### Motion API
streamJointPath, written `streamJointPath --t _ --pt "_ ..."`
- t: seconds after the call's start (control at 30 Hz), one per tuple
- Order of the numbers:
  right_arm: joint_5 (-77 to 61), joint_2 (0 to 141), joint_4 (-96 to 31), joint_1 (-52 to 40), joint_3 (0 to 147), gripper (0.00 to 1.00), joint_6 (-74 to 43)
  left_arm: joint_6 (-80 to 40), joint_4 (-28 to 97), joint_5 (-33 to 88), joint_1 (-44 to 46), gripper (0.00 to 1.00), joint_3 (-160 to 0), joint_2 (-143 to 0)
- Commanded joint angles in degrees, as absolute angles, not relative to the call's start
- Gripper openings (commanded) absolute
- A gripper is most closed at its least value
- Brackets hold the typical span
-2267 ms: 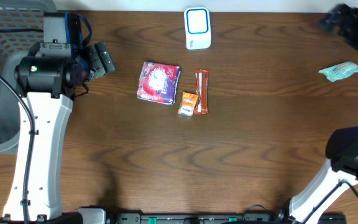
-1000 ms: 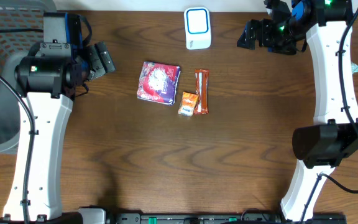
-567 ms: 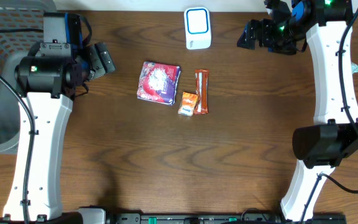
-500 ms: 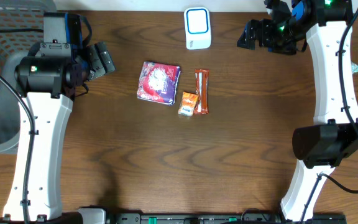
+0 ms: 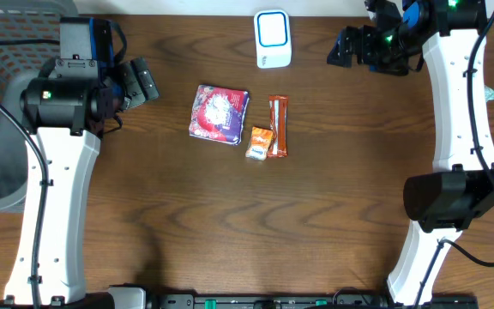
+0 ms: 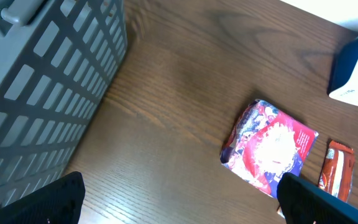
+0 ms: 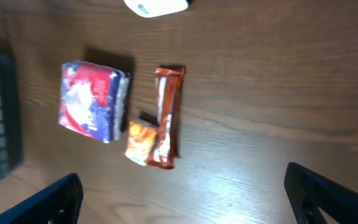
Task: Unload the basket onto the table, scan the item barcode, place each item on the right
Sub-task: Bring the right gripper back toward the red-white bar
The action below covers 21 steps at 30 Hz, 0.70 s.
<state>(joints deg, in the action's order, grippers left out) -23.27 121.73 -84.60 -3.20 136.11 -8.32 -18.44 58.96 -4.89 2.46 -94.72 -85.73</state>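
Currently the left claw (image 5: 148, 83) and right claw (image 5: 340, 49) stand spread and empty, while the packet (image 5: 219, 113) lies flat on the bench (image 5: 230, 223) at 7 o'clock of the scanner (image 5: 273, 39); judged light, soft and slippery, it is best pinched across one edge.

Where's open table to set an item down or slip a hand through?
Widest bare wood: the whole near half, below the small orange packet. Also free: between the red packet and the left gripper, and right of the orange bar. Crowded: the three items cluster below the scanner.
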Motion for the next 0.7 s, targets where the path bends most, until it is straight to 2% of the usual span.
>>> streamJointPath --t 0.0,0.2,0.23,0.27,0.4,0.43,0.67 --pt "-27.1 121.8 -84.5 -3.6 136.0 0.99 -13.9 -19.2 59.1 -5.6 2.4 0.98 -94.2 -86.1" --pt "-22.9 122.2 -83.5 -5.9 135.9 0.97 -11.1 -19.2 59.1 -5.6 2.4 0.98 -94.2 -86.1" --pt "-20.2 122.4 -83.4 -6.6 135.9 0.95 -12.3 -19.2 59.1 -5.6 2.4 0.98 -94.2 -86.1" --pt "-17.1 122.7 -83.2 -7.4 135.9 0.99 -13.8 -19.2 59.1 -5.6 2.4 0.98 -94.2 -86.1" --pt "-8.2 123.4 -82.3 -10.3 135.9 0.99 -25.2 -19.2 59.1 -5.6 2.4 0.98 -94.2 -86.1" --pt "-7.6 123.4 -82.0 -10.9 135.9 0.94 -26.3 -19.2 59.1 -5.6 2.4 0.98 -94.2 -86.1" --pt "-8.0 125.0 -81.2 -14.4 135.7 0.91 -22.2 -19.2 59.1 -5.6 2.4 0.98 -94.2 -86.1"
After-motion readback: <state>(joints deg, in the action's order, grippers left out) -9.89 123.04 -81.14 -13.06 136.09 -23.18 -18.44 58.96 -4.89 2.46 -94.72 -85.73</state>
